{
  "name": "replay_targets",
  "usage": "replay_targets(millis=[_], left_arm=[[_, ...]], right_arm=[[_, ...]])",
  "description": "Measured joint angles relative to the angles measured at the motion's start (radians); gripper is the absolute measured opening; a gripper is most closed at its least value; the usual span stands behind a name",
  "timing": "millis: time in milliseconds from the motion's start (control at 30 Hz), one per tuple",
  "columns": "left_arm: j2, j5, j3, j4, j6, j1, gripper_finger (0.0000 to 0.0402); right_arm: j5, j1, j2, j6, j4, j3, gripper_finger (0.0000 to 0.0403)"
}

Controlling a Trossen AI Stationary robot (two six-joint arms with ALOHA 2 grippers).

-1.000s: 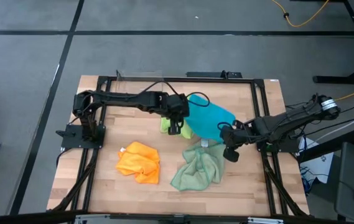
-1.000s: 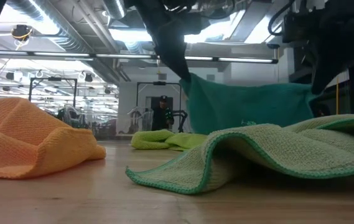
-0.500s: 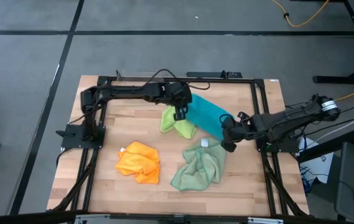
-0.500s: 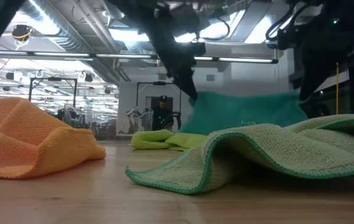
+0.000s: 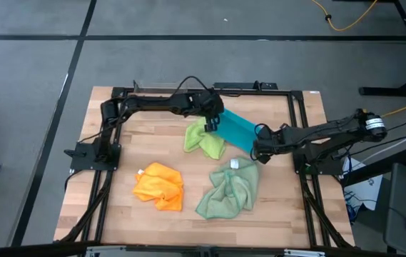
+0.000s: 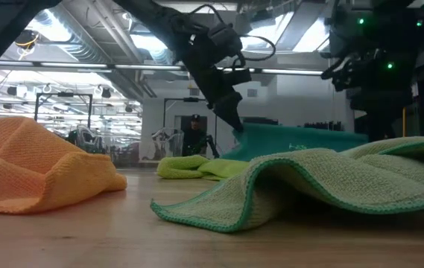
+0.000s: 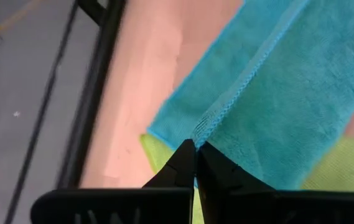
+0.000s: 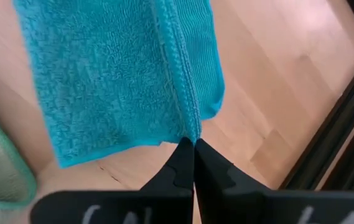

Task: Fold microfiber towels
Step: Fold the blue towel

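The teal blue towel [image 5: 235,130] is held as a folded strip at the table's far middle, stretched between my two grippers. My left gripper [image 5: 212,123] is shut on its far-left end and my right gripper [image 5: 257,150] is shut on its near-right end. The strip's left part overlaps the crumpled lime green towel [image 5: 204,140]. The orange towel [image 5: 159,187] lies bunched at the near left. The pale sage green towel [image 5: 227,190] lies rumpled at the near middle. In the low view, the teal towel [image 6: 301,138] shows behind the sage one [image 6: 323,179]. My left gripper pinches the teal towel's hemmed edge [image 7: 205,127] at its end corner between the two shut fingers, slanting down from the table's left. One layer or several, I cannot tell. A lower layer spreads out beside the hem. The cloth runs straight away from the fingertips. My right gripper pinches the other end of the same hemmed edge [image 8: 191,132] between its shut fingers, slanting down from the table's right. The hem runs straight on from the fingertips, with teal cloth sloping down on both sides of it.
A black metal frame [image 5: 297,107] borders the wooden table [image 5: 153,146] on all sides. Bare wood lies at the far left and along the near edge. In the low view, a person [image 6: 194,134] stands far off in the room behind.
Both grippers, still shut on the teal towel, have moved toward the table's far edge and down. The towel, which hung between them as a broad sheet, has come down and folded over into a narrower strip over the table.
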Motion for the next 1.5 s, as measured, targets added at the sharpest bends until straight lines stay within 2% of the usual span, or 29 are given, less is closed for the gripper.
replay_targets(millis=[233,400,633,833,967,1100,1300,1400,1500], left_arm=[[0.056,-0.012,-0.001,0.093,0.049,-0.010,0.0000],[0.074,-0.093,-0.001,0.141,0.093,-0.008,0.0000],[0.074,-0.103,-0.001,0.147,0.109,0.010,0.0005],[0.074,-0.095,-0.001,0.148,0.104,0.026,0.0048],[0.074,-0.097,-0.001,0.148,0.102,0.038,0.0077],[0.072,-0.125,-0.001,0.150,0.100,0.042,0.0089],[0.037,-0.238,0.000,0.119,0.094,0.017,0.0091],[0.001,-0.244,0.000,0.029,0.069,-0.002,0.0091],[-0.052,-0.242,0.000,-0.089,-0.006,-0.015,0.0091]], right_arm=[[-0.006,-0.050,0.000,-0.006,0.040,-0.036,0.0000],[0.016,-0.074,0.000,-0.007,0.047,-0.055,0.0004],[0.048,-0.102,0.000,-0.009,0.051,-0.062,0.0065],[0.048,-0.118,0.000,-0.009,0.051,-0.062,0.0122],[0.048,-0.118,0.000,-0.009,0.051,-0.062,0.0141],[0.040,-0.118,0.000,-0.011,0.051,-0.062,0.0145],[0.036,-0.118,0.000,-0.024,0.049,-0.062,0.0141],[0.014,-0.129,0.000,0.023,0.046,-0.062,0.0135],[0.087,-0.141,-0.001,0.111,0.032,-0.062,0.0129]])
